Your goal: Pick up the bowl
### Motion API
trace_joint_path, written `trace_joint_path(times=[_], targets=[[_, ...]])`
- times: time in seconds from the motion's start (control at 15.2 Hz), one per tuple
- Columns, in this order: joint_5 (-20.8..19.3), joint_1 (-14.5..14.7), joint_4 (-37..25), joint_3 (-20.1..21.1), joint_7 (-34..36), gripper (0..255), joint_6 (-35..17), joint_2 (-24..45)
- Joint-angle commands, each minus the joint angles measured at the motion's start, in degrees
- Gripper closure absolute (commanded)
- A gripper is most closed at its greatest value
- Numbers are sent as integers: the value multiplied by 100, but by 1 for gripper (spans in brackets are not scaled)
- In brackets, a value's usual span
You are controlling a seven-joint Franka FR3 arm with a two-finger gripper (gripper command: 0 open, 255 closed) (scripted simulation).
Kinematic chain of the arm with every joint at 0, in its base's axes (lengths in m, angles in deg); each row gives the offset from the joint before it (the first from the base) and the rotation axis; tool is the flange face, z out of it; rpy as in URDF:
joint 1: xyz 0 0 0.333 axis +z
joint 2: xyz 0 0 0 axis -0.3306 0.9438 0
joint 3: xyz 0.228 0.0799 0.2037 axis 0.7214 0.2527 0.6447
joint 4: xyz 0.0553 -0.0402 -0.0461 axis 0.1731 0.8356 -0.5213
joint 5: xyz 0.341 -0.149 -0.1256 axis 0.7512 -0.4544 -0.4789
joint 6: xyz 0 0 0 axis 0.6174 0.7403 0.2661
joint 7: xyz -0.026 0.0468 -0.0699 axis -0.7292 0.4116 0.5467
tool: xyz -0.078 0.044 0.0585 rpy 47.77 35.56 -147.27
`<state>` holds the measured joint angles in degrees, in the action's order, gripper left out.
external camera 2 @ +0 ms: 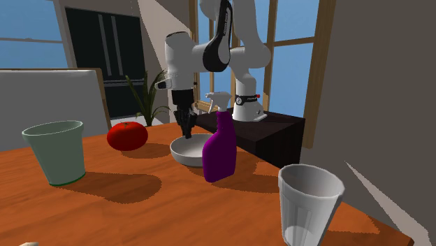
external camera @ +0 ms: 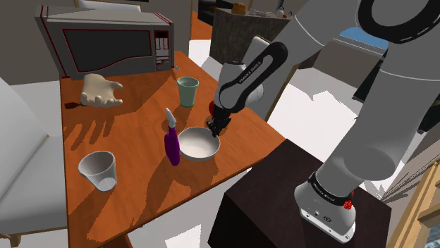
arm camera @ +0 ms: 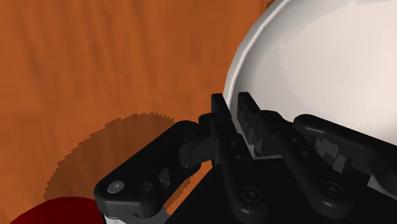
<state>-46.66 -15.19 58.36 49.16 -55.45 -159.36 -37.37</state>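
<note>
Wrist view is showing the black gripper (arm camera: 232,102) clamping the rim of the white bowl (arm camera: 318,63), one finger inside and one outside. Shoulder view is showing the bowl sitting on the orange table (external camera: 141,204), gripped at its 2 o'clock rim, with a purple spray bottle (external camera: 171,143) standing just beside it at 9 o'clock.

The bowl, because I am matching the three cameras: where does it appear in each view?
Shoulder view: the bowl sits at the picture's middle, just right of the purple spray bottle.
Second exterior view: the bowl is near the centre, left of and behind the purple spray bottle.
Wrist view: the bowl lies just beyond the fingers, which clasp its rim.
Shared landmark: the gripper on the bowl's rim.
</note>
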Motion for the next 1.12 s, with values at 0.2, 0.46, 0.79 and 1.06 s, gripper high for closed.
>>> trace_joint_path(times=[0.2, 0.46, 0.79, 1.06], targets=[[-1, 2, 6, 2, 9, 255, 82, -86], [-6, -3, 8, 2, 33, 255, 392, -398], [-13, -9, -20, 0, 61, 255, 788, -767], [-19, -15, -66, -3, 84, 255, 1110, -1043]])
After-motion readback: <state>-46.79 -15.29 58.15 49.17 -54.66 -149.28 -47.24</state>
